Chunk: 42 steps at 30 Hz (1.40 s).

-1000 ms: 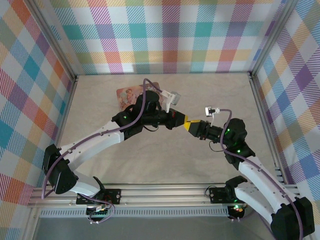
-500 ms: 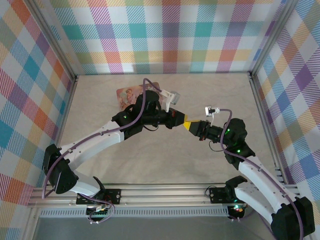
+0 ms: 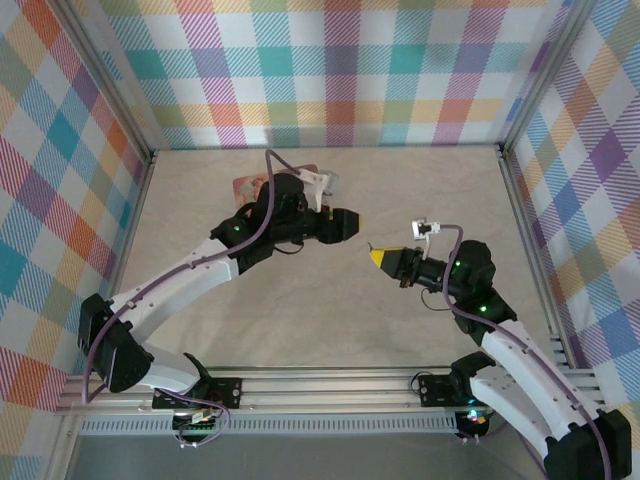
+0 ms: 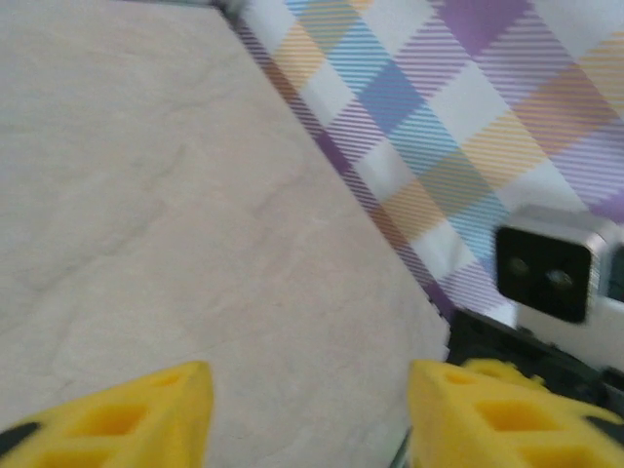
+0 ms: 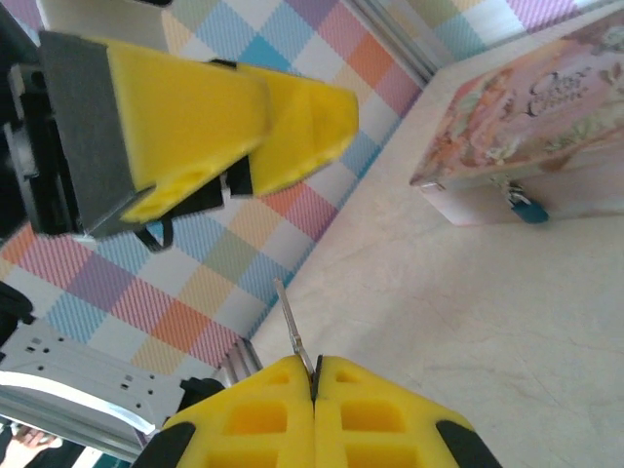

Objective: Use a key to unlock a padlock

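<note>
My right gripper [image 3: 376, 256] [image 5: 314, 375] is shut on a thin metal key [image 5: 292, 327], whose blade sticks up from between the yellow fingers. The padlock [image 5: 527, 208], tiny and blue-grey, hangs on the front of a pink illustrated tin [image 5: 531, 117] on the table. My left gripper [image 3: 350, 222] [image 4: 307, 419] is open with nothing between its yellow fingers [image 4: 132, 419]. It hovers a short way left of and above the right gripper, and it appears in the right wrist view [image 5: 327, 122]. In the top view the left arm covers most of the tin [image 3: 248, 185].
Plaid walls close the beige table [image 3: 330, 310] on three sides. A metal rail [image 3: 330, 385] with the arm bases runs along the near edge. The right wrist's camera [image 4: 546, 273] faces the left gripper at close range.
The two grippers were tip to tip. The left one has opened and drawn back to the left. The right one has eased slightly down with the key.
</note>
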Each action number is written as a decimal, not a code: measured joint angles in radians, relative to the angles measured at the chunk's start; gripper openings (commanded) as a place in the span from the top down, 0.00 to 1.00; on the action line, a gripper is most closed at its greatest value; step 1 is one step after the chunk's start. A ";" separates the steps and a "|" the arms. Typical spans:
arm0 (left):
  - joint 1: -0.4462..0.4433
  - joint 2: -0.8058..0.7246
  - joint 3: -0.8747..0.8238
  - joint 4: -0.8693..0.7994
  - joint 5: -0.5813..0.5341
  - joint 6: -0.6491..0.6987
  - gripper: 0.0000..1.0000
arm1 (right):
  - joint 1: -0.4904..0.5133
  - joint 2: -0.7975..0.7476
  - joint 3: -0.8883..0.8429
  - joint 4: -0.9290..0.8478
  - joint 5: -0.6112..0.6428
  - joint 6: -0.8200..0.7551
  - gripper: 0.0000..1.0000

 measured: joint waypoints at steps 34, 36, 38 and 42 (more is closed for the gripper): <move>0.164 0.689 0.554 -0.376 -0.356 0.186 0.00 | 0.000 -0.101 0.002 -0.318 0.135 -0.110 1.00; 0.164 0.715 0.571 -0.390 -0.355 0.195 0.00 | 0.000 -0.104 0.002 -0.326 0.138 -0.111 1.00; 0.164 0.735 0.582 -0.399 -0.352 0.201 0.00 | 0.000 -0.105 0.001 -0.334 0.141 -0.111 1.00; 0.164 0.748 0.597 -0.414 -0.340 0.217 0.00 | 0.000 -0.111 0.001 -0.347 0.146 -0.110 1.00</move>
